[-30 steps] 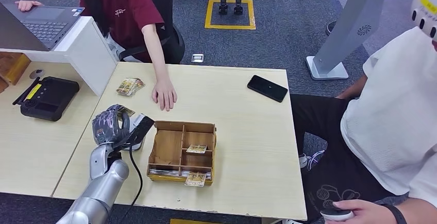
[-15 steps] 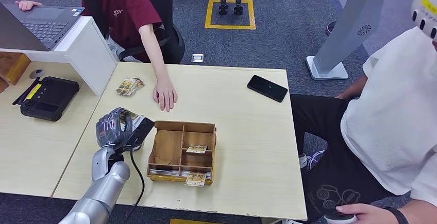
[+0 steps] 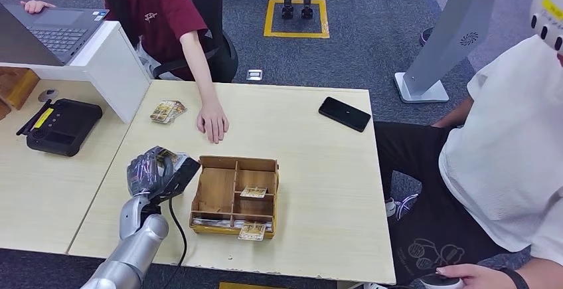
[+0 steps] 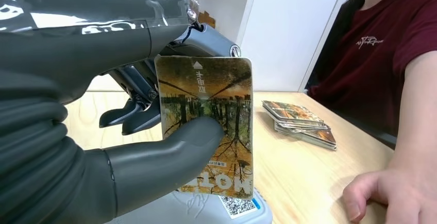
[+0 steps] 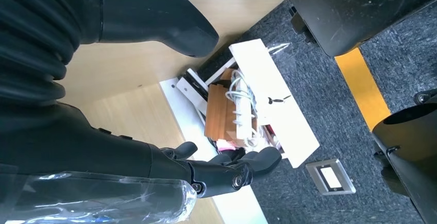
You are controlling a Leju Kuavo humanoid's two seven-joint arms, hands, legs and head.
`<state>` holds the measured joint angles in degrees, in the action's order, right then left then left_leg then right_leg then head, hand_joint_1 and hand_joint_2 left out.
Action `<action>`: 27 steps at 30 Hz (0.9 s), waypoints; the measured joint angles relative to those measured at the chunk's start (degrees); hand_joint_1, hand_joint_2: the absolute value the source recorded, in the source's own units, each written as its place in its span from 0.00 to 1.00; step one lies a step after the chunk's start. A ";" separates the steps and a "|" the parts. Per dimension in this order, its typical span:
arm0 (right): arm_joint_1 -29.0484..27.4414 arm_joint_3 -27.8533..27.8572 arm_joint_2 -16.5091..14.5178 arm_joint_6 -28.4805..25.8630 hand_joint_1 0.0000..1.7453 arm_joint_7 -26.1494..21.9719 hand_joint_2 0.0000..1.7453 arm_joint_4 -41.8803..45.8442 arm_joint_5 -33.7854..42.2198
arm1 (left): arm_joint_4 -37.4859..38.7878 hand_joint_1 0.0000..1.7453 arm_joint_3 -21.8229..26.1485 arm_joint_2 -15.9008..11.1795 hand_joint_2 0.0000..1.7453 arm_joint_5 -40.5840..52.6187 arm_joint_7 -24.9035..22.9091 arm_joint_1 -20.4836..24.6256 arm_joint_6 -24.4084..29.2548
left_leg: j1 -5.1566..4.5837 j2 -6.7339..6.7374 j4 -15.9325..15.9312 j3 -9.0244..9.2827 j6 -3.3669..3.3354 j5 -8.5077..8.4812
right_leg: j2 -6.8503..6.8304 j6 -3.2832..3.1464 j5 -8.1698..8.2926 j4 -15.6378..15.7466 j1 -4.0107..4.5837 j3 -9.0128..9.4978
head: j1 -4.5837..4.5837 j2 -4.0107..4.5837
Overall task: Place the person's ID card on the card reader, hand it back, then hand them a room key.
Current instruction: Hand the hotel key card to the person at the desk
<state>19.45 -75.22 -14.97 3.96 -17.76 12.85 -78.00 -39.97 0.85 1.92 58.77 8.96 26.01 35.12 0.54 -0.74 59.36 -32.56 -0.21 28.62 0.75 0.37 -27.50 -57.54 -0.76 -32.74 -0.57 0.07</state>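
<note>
My left hand (image 3: pixel 149 171) hovers low over the near-left part of the table and pinches a card (image 4: pixel 206 131) printed with a brown landscape between thumb and fingers (image 4: pixel 149 167). Just beneath the card sits the card reader (image 3: pixel 181 171), whose white base with a QR sticker (image 4: pixel 234 209) shows in the left wrist view. A person in a dark red shirt (image 3: pixel 159 10) sits across the table with one hand (image 3: pixel 212 121) flat on it. My right hand (image 5: pixel 129 147) hangs beside the table over the floor, fingers apart and holding nothing.
A wooden compartment box (image 3: pixel 236 163) with cards in it stands right of the reader. A stack of similar cards (image 3: pixel 167 111) lies near the person's hand. A black phone (image 3: pixel 344 113), a black handheld device (image 3: pixel 61 126) and a laptop (image 3: pixel 56 30) are farther off. Another person in white (image 3: pixel 504 156) sits at right.
My left hand with the card has shifted a little to the right and nearer, now covering more of the card reader. The seated person's hand stays put.
</note>
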 joint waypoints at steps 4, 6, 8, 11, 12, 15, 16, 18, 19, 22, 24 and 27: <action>0.07 -0.23 0.00 0.00 0.00 -0.20 1.00 0.03 -0.13 | 0.05 1.00 -0.13 0.00 1.00 -0.26 0.09 -0.39 0.02 | 0.00 0.00 0.00 0.00 0.00 0.00 | 0.00 0.00 0.00 0.00 0.00 -0.01 | 0.00 0.00; 0.12 -0.36 0.00 0.00 0.00 -0.27 1.00 0.07 -0.26 | 0.05 1.00 -0.13 -0.01 1.00 -0.43 0.03 -0.44 0.05 | 0.00 0.00 0.00 0.00 0.00 0.00 | -0.01 0.00 0.00 0.00 0.00 -0.01 | 0.00 -0.01; 0.14 -0.48 0.00 0.00 0.00 -0.34 1.00 0.11 -0.34 | 0.05 1.00 -0.14 -0.02 1.00 -0.56 -0.01 -0.46 0.06 | 0.00 0.00 0.00 0.00 0.00 0.00 | -0.01 0.00 0.00 0.00 0.00 -0.01 | 0.00 -0.01; 0.19 -0.66 0.00 0.00 0.00 -0.45 1.00 0.16 -0.46 | 0.05 1.00 -0.15 -0.02 1.00 -0.85 -0.12 -0.51 0.06 | 0.00 0.00 0.00 0.00 0.00 0.00 | -0.01 0.00 0.00 0.00 -0.01 0.00 | 0.00 0.00; 0.20 -0.72 0.00 0.00 0.00 -0.48 1.00 0.17 -0.49 | 0.05 1.00 -0.15 -0.02 1.00 -0.98 -0.18 -0.53 0.07 | 0.00 0.00 0.00 0.00 0.00 0.00 | -0.01 0.00 0.00 0.00 -0.01 0.00 | 0.00 0.00; 0.24 -0.90 0.00 -0.02 0.00 -0.53 1.00 0.25 -0.51 | 0.11 1.00 -0.15 -0.03 1.00 -1.30 -0.26 -0.55 0.07 | -0.01 0.00 0.00 0.00 0.00 0.00 | -0.02 0.00 0.00 0.00 -0.01 0.00 | 0.00 0.00; 0.26 -0.97 0.00 -0.02 0.00 -0.57 1.00 0.30 -0.52 | 0.17 1.00 -0.15 -0.05 1.00 -1.34 -0.32 -0.54 0.05 | -0.01 0.00 0.00 0.00 0.00 0.00 | -0.02 0.00 0.00 0.00 -0.01 0.00 | 0.00 0.00; 0.30 -1.08 0.00 -0.02 0.00 -0.68 1.00 0.37 -0.61 | 0.34 1.00 -0.15 -0.14 1.00 -1.35 -0.48 -0.53 -0.01 | -0.01 0.00 0.00 0.00 0.00 0.00 | -0.01 0.00 0.00 0.00 -0.01 0.00 | 0.00 0.00; 0.32 -1.11 0.00 -0.02 0.00 -0.74 1.00 0.40 -0.67 | 0.46 1.00 -0.15 -0.20 1.00 -1.36 -0.57 -0.51 -0.07 | -0.01 0.00 0.00 0.00 0.00 0.00 | -0.01 0.00 0.00 0.00 -0.01 0.00 | 0.00 0.00; 0.38 -1.21 0.00 -0.02 0.00 -0.91 1.00 0.46 -0.86 | 0.87 1.00 -0.15 -0.38 1.00 -1.34 -0.77 -0.42 -0.24 | -0.01 0.00 0.00 0.01 0.00 0.00 | -0.01 0.00 0.00 0.00 -0.01 0.00 | 0.00 0.00; 0.41 -1.25 0.00 -0.02 0.00 -1.02 1.00 0.46 -0.97 | 1.21 1.00 -0.15 -0.47 1.00 -1.23 -0.93 -0.33 -0.31 | -0.01 0.00 0.00 0.01 0.00 0.00 | -0.01 0.00 0.00 0.00 -0.01 0.00 | 0.00 0.00; 0.44 -1.33 0.00 -0.01 0.00 -1.24 1.00 0.48 -1.14 | 2.01 1.00 -0.15 -0.50 1.00 -1.03 -1.21 -0.01 -0.55 | -0.01 0.00 0.00 0.01 0.00 0.00 | -0.02 0.00 0.00 0.00 -0.01 0.00 | 0.00 0.00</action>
<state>19.89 -76.55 -14.97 3.95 -19.00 13.33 -79.14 -37.95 0.70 1.42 57.74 7.75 26.00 34.57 0.53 -0.75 59.36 -32.55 -0.21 28.61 0.73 0.37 -27.49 -57.54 -0.77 -32.74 -0.57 0.07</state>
